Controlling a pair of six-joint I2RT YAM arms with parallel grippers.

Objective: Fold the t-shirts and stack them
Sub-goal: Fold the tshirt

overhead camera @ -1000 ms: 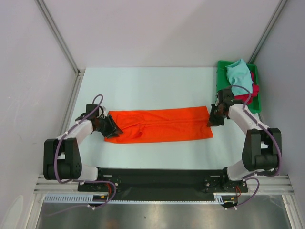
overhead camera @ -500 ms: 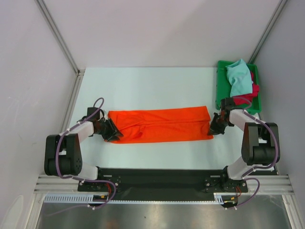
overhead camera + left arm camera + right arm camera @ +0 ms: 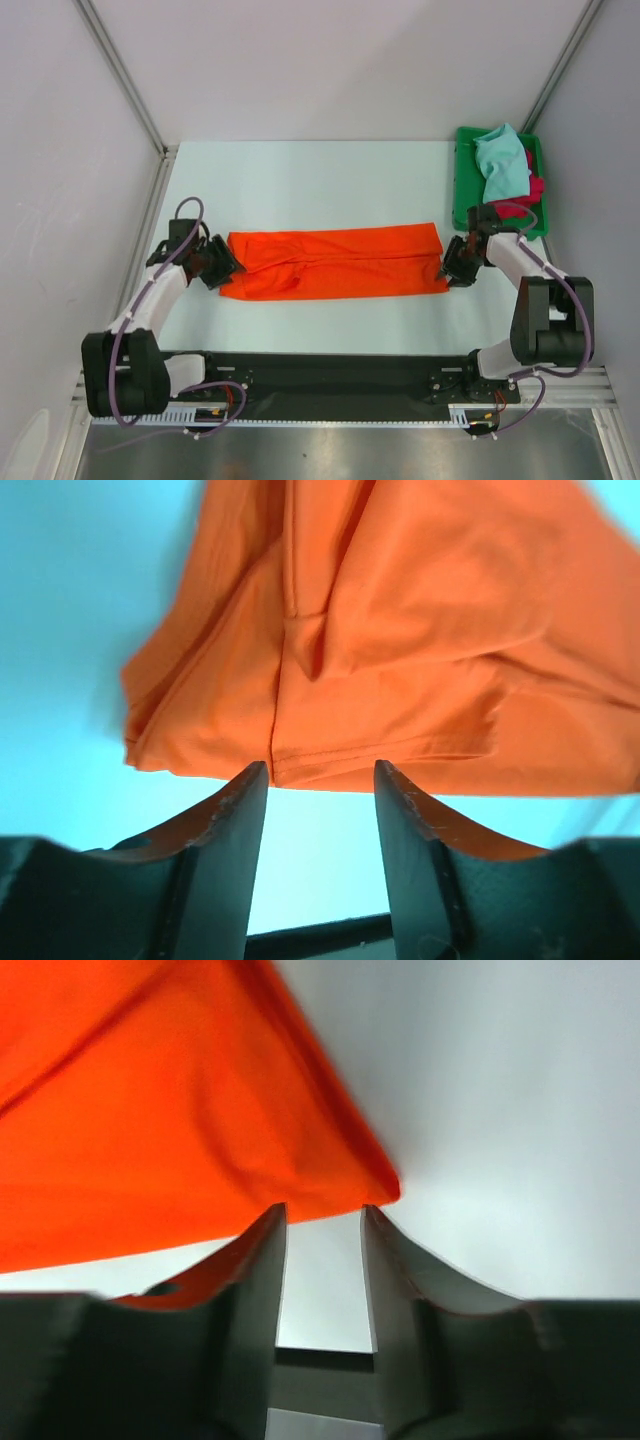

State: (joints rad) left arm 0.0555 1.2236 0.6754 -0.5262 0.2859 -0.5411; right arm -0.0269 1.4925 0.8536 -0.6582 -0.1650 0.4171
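The orange t-shirt (image 3: 335,262) lies flat on the table as a long strip folded lengthwise. My left gripper (image 3: 222,270) is open and empty just off its left end; in the left wrist view the hem of the shirt (image 3: 380,680) lies just past the fingertips of the gripper (image 3: 320,770). My right gripper (image 3: 452,272) is open and empty at the shirt's right near corner, which shows in the right wrist view (image 3: 180,1110) just beyond the gripper (image 3: 322,1210). The teal t-shirt (image 3: 500,165) and the red t-shirt (image 3: 530,190) lie crumpled in the tray.
The green plastic tray (image 3: 460,195) stands at the back right, close behind my right arm. Grey walls and metal posts bound the table at the left, back and right. The arms' black base rail runs along the near edge.
Both grippers have come off the ends of the orange shirt. The left gripper drew back to the left; the right one slid toward the near right corner. The shirt lies still.
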